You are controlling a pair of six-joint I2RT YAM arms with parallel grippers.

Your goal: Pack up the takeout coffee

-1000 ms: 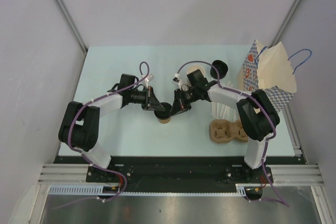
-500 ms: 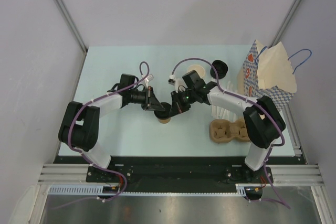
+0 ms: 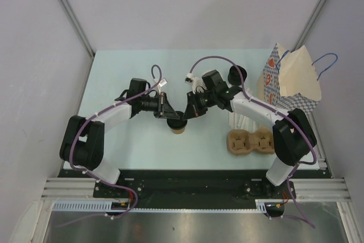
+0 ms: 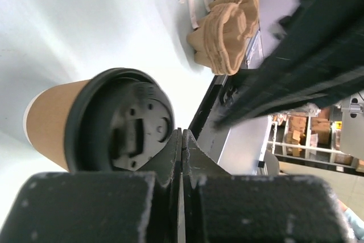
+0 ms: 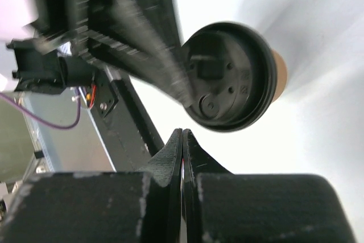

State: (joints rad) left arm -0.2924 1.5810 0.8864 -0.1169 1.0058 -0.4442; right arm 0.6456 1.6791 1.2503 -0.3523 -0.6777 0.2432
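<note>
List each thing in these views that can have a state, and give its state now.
takeout coffee: upright, lid on.
left gripper: fingers shut, holding nothing.
right gripper: fingers shut, holding nothing.
paper bag: standing, mouth open.
cup carrier: lying flat, no cups in it.

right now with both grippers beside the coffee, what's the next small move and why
Probably open the right gripper: both it and the left gripper are shut, holding nothing, beside the lidded takeout coffee, and the paper bag stands on the right side.
</note>
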